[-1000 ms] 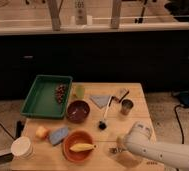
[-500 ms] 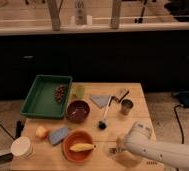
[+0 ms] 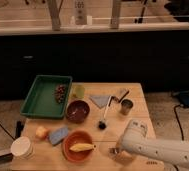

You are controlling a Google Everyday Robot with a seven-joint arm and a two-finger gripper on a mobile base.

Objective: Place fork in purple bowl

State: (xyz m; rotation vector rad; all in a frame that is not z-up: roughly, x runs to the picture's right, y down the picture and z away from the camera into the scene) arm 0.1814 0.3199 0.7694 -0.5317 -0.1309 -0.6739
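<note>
The purple bowl (image 3: pixel 78 111) stands near the middle of the wooden table (image 3: pixel 138 120), right of the green tray. A thin shiny utensil (image 3: pixel 122 94) that looks like the fork lies at the back right, just behind a metal cup (image 3: pixel 126 106). My white arm (image 3: pixel 153 150) reaches in from the lower right. The gripper (image 3: pixel 116 150) is low over the table's front edge, right of the orange bowl, well away from the purple bowl and the fork.
The green tray (image 3: pixel 40 100) holds grapes (image 3: pixel 61 92). The orange bowl (image 3: pixel 70 154) holds a banana (image 3: pixel 81 147). A white-handled utensil with a black head (image 3: pixel 105 114), a grey napkin (image 3: pixel 100 100), a green cup (image 3: pixel 78 91), a blue sponge (image 3: pixel 59 135), an apple (image 3: pixel 41 132) and a white cup (image 3: pixel 22 147) are also there.
</note>
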